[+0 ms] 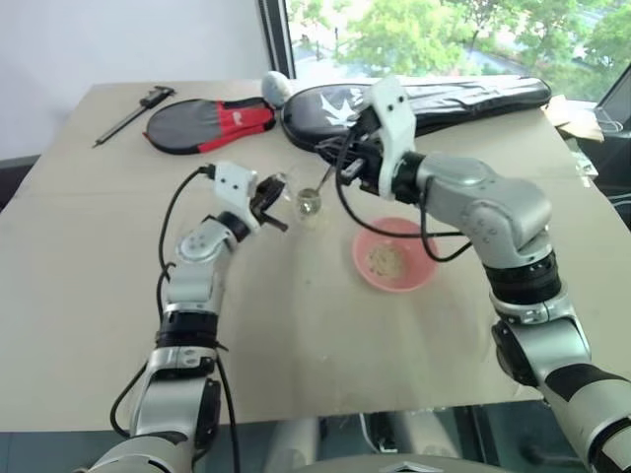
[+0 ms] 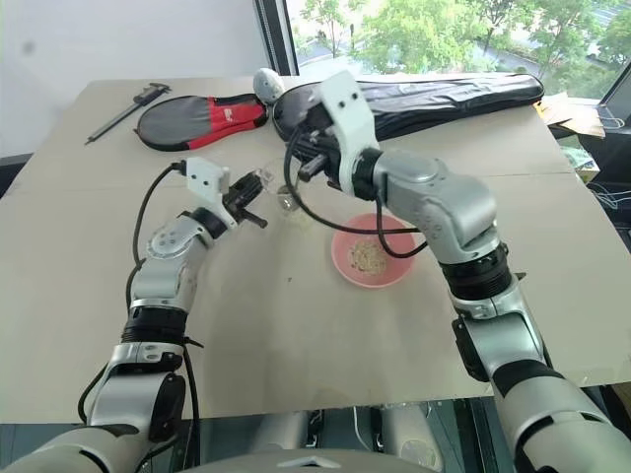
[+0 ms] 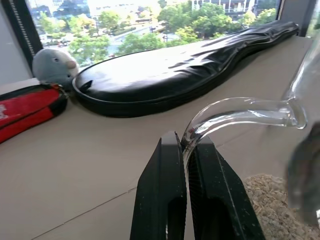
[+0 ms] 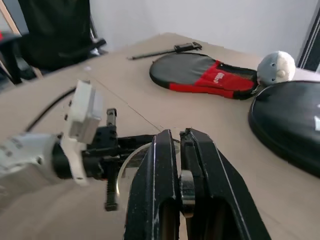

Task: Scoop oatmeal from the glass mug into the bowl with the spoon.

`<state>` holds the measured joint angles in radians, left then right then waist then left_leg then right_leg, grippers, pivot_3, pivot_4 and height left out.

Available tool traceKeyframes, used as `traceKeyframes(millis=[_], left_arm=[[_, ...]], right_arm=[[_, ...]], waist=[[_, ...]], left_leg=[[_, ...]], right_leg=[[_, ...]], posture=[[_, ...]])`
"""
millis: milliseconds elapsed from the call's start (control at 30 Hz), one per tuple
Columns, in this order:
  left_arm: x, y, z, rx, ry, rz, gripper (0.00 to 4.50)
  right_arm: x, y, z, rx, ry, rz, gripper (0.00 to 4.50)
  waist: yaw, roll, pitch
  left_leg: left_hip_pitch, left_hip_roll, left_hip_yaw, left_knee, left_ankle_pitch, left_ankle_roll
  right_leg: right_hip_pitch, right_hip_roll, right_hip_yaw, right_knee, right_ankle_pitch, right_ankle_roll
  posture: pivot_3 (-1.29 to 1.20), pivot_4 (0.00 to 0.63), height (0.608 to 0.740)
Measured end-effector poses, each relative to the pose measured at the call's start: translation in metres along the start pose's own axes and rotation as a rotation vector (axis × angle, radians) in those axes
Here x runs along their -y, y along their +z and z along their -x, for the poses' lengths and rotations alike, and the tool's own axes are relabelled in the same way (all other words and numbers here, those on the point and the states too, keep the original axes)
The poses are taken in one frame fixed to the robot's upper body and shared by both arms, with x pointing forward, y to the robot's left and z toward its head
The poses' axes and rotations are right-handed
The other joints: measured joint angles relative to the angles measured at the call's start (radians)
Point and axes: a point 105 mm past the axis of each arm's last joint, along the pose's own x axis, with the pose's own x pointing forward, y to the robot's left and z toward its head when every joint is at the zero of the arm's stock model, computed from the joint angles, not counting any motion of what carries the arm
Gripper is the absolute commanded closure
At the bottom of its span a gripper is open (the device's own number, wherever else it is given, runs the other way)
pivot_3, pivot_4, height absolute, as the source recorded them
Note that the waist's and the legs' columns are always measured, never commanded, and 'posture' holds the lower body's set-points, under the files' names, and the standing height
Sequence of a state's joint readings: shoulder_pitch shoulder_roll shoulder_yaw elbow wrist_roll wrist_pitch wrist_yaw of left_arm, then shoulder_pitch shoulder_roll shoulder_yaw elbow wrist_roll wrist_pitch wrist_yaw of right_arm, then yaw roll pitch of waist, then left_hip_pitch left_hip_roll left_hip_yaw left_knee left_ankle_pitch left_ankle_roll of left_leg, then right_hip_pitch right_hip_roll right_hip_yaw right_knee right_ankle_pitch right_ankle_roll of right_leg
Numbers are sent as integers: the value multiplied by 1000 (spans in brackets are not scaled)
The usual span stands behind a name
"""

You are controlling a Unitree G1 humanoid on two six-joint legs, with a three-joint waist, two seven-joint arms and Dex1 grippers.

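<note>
1. Two grippers meet over the middle of the tan desk [image 1: 89, 296], close together above the small clear glass mug [image 1: 308, 202].
2. Left gripper [image 3: 185, 150]: jaws closed on the mug's curved clear handle, black fingers [image 3: 162, 190] pinching it from both sides. Mug held just left of the bowl; whether its base touches the desk I cannot tell.
3. Right gripper [image 4: 179, 145]: jaws closed on the handle of the slim silver metal spoon [image 1: 317, 185], metal showing between the black fingers [image 4: 152, 190]. Spoon slants down, its head at the mug's rim.
4. Small round pink bowl [image 1: 419, 278] sits on the desk just right of the mug, apart from it, under the right forearm.
5. Pale beige flaky oatmeal [image 1: 385, 260]: a loose clump lies in the bowl's centre. More flakes show in the left wrist view just past the mug handle.
6. Far edge of desk: long black racket case [image 1: 463, 97] by the window, red-and-black paddle cover [image 1: 207, 120] to its left, small grey plush toy [image 1: 275, 87] between them.
7. Black caliper-like tool [image 1: 133, 113] lies at the far left, well apart from the work.
</note>
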<state>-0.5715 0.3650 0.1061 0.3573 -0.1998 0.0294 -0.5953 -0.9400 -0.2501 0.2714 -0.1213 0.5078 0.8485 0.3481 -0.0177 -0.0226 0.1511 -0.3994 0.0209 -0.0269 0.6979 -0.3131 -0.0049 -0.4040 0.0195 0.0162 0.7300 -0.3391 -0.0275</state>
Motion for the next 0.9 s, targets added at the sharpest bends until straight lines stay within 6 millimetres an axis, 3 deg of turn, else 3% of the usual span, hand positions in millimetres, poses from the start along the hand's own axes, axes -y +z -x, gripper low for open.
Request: traceKeyframes(millis=[67, 233, 533, 700, 900], left_arm=[[3, -1, -2, -6, -11, 2, 4487], [4, -1, -2, -9, -20, 2, 4487], [7, 0, -4, -16, -24, -2, 4487], [10, 1, -5, -14, -35, -16, 4487], [17, 4, -8, 5, -56, -69, 4487]], right_arm=[[0, -11, -2, -29, -3, 40, 4500], [0, -13, -2, -28, 3, 110, 4500], [-7, -26, 0, -69, 40, 87, 4500], [-1, -25, 3, -84, 3, -85, 4500], [26, -26, 9, -104, -89, -399, 4500]], waist=[[0, 0, 0], [1, 0, 0], [1, 0, 0], [2, 0, 0], [2, 0, 0]], left_leg=[[-1, 0, 0, 2, 0, 0], [-1, 0, -1, 3, 0, 0], [-1, 0, -1, 3, 0, 0], [-1, 0, -1, 3, 0, 0], [-1, 0, -1, 3, 0, 0]], right_leg=[[0, 0, 0, 1, 0, 0], [0, 0, 0, 1, 0, 1], [0, 0, -1, 1, 0, 1], [0, 0, -1, 1, 0, 1], [0, 0, 0, 1, 0, 1]], posture=[[0, 150, 740], [0, 150, 740], [0, 150, 740], [0, 150, 740], [0, 150, 740]])
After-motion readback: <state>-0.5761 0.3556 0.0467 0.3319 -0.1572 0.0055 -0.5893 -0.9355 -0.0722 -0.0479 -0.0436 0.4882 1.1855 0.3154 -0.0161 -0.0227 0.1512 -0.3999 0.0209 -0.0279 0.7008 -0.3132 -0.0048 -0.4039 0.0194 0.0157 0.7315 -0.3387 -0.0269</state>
